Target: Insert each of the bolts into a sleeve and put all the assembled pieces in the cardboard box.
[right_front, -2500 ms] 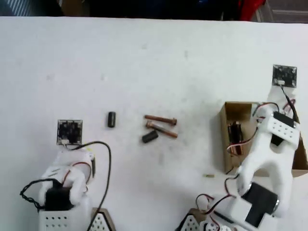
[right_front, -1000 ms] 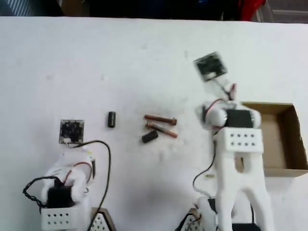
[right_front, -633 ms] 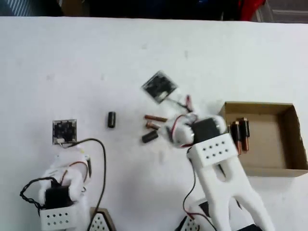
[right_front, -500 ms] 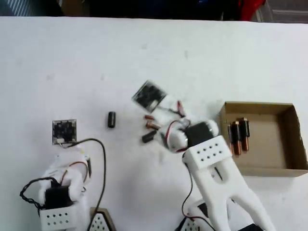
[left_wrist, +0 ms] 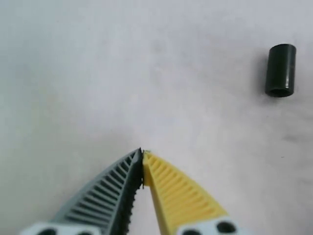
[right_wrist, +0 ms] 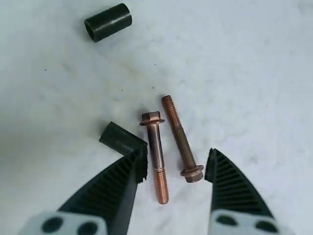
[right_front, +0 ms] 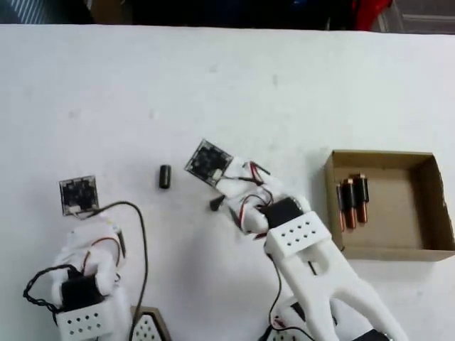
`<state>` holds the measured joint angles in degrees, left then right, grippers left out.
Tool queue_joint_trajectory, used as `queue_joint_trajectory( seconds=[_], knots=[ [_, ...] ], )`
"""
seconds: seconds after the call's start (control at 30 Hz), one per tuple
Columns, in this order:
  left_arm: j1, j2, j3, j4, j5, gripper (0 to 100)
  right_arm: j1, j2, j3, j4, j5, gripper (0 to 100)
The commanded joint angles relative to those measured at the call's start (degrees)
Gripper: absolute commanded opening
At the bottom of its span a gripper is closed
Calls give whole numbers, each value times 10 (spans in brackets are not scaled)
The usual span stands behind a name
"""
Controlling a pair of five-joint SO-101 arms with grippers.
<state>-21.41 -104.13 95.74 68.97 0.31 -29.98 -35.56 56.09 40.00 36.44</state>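
Note:
Two copper bolts [right_wrist: 156,156] [right_wrist: 180,139] lie side by side on the white table, heads pointing opposite ways. My right gripper [right_wrist: 175,165] hangs open just above them, one finger on either side of the pair. A black sleeve [right_wrist: 122,138] lies against the tip of one finger, and in the high view it pokes out beside the right arm [right_front: 295,238]. A second black sleeve [right_wrist: 107,22] [right_front: 165,177] [left_wrist: 281,70] lies farther off by itself. My left gripper [left_wrist: 142,157] is shut and holds nothing, low over bare table short of that sleeve.
The cardboard box [right_front: 380,154] stands open at the right with assembled bolt-and-sleeve pieces [right_front: 352,200] along its left wall. The left arm [right_front: 82,284] sits at the near left edge. A dark strip runs along the table's far edge.
The right arm has swung left from the cardboard box to above the two loose bolts, covering them in the high view. The left arm's wrist has shifted a little to the left.

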Motion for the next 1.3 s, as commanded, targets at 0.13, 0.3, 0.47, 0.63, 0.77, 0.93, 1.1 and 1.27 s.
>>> queue_joint_trajectory(
  seconds=[0.13, 0.3, 0.47, 0.63, 0.77, 0.93, 1.1, 1.27],
  knots=[
    [-21, -5, -4, -16, -4, 23, -34, -17, -3, -21, 183, 180],
    [-21, -5, -4, -16, -4, 23, -63, -8, -2, -22, 276, 180],
    [-47, -5, -6, -18, -4, 23, -68, 73, -9, -23, 328, 180],
    [-85, -5, -3, -55, -1, 23, -69, 145, -31, -28, 361, 180],
    [-86, -5, 2, -57, -1, 23, -68, 160, -36, -26, 361, 180],
    [-85, -5, 2, -57, -1, 23, -69, 164, -36, -29, 361, 180],
    [-85, -5, 2, -57, -1, 23, -68, 192, -39, -30, 361, 180],
    [-85, -5, 3, -57, -1, 23, -65, 256, -87, -27, 360, 180]
  ],
)
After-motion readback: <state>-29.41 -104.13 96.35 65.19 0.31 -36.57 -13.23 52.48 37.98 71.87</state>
